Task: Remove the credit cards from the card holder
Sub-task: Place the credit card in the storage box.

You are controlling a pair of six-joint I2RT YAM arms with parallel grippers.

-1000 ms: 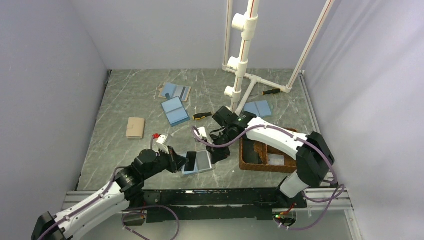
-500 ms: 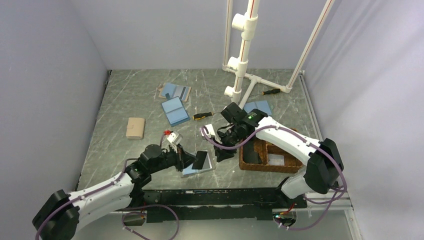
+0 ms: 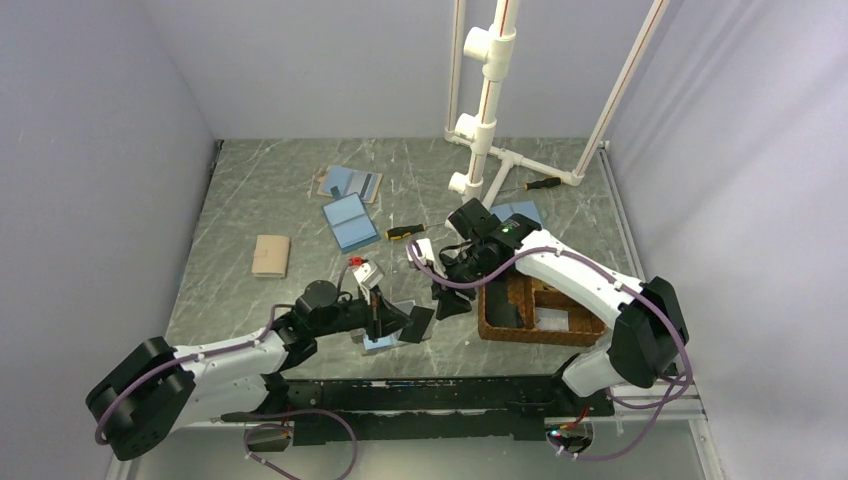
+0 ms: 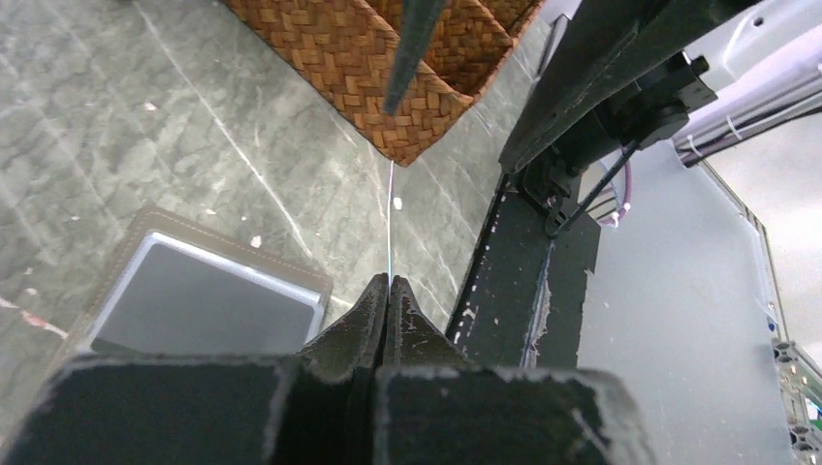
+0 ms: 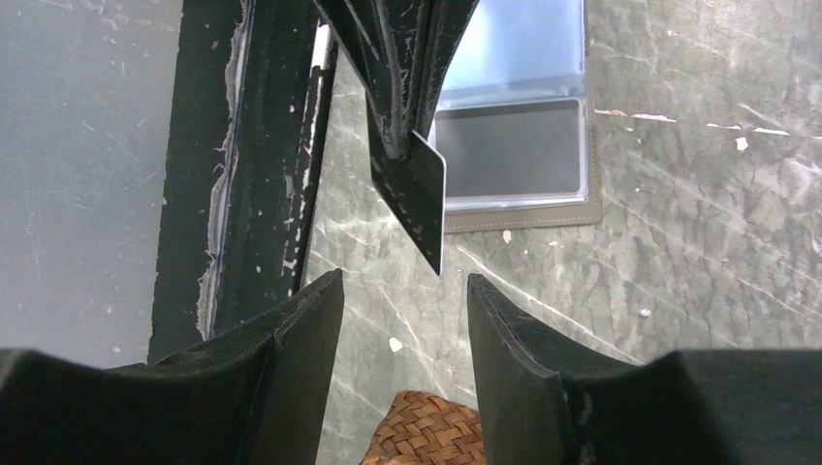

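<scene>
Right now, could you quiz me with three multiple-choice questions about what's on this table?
1. Where is the card holder? A on a shelf; B open on the table; C hanging from a pipe.
2. What colour is the tray? A brown; B red; C white.
3. The left end effector is: A wide open; B shut on a card; C out of view.
Answers: 1 B, it lies spread on the table; 2 A, brown wicker; 3 B, it pinches the thin card.
</scene>
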